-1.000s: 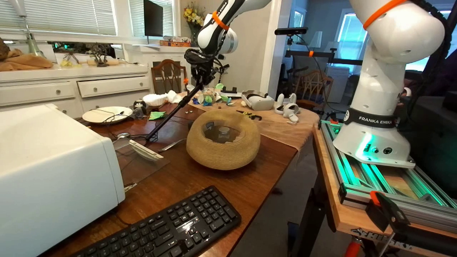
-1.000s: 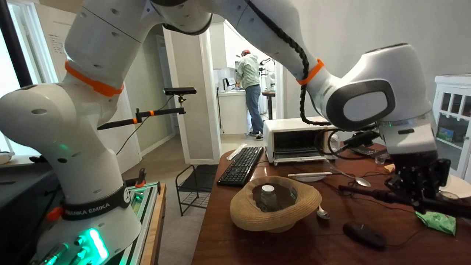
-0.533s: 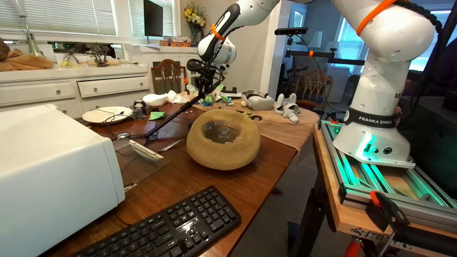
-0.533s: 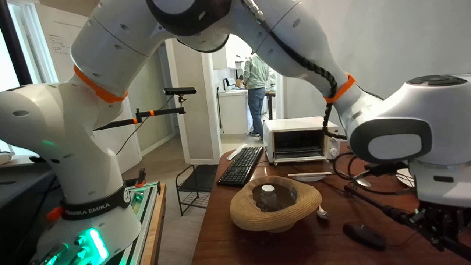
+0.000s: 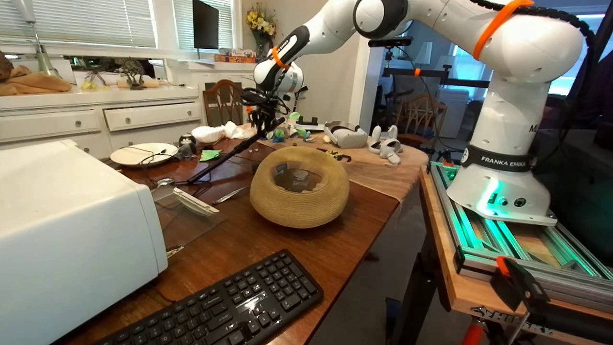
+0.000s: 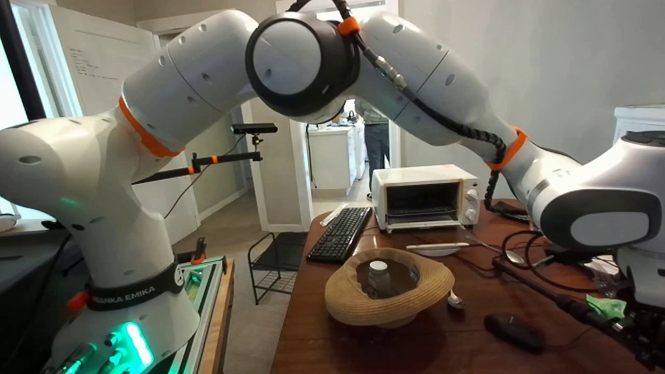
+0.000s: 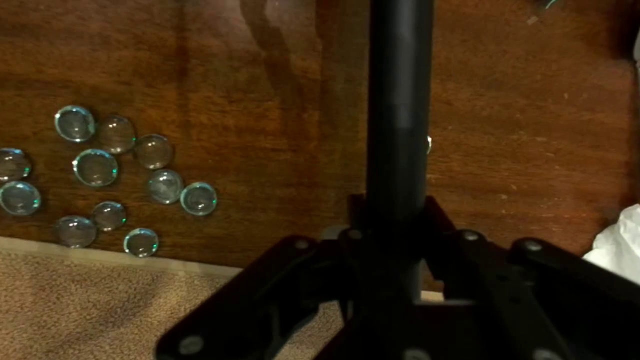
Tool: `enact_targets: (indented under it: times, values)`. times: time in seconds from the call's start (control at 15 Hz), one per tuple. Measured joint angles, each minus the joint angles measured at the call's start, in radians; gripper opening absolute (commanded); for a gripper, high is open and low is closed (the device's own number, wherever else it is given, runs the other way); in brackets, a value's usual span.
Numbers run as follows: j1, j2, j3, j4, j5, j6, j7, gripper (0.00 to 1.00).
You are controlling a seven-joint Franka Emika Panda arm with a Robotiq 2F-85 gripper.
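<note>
The gripper (image 7: 397,217) is clamped around a black pole (image 7: 400,100), which points to twelve o'clock in the wrist view. From the gripper, clear glass gems (image 7: 95,168) lie at nine o'clock and crumpled white paper (image 7: 621,245) at three. In an exterior view the pole slants down toward eight o'clock over the wooden table (image 5: 268,237); an upturned straw hat (image 5: 299,208) sits at five, a lidded jar (image 5: 300,178) inside it.
</note>
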Motion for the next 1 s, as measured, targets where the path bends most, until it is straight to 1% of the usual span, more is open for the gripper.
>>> enact_targets:
  times: [0.4,0.47,0.53,0.6,0.73,0.8,1.0]
  values:
    - [0.003,0.193,-0.025,0.261,-0.028,-0.112,0.079,0.07]
    - [0.004,0.224,-0.032,0.304,-0.033,-0.133,0.096,0.18]
    - [0.004,0.255,-0.041,0.348,-0.040,-0.157,0.116,0.54]
    - [0.003,0.283,-0.049,0.390,-0.045,-0.181,0.134,0.55]
    - [0.003,0.324,-0.066,0.461,-0.056,-0.219,0.168,0.68]
    - [0.003,0.335,-0.077,0.488,-0.063,-0.231,0.183,0.77]
    - [0.006,0.331,-0.099,0.533,-0.098,-0.252,0.225,0.99]
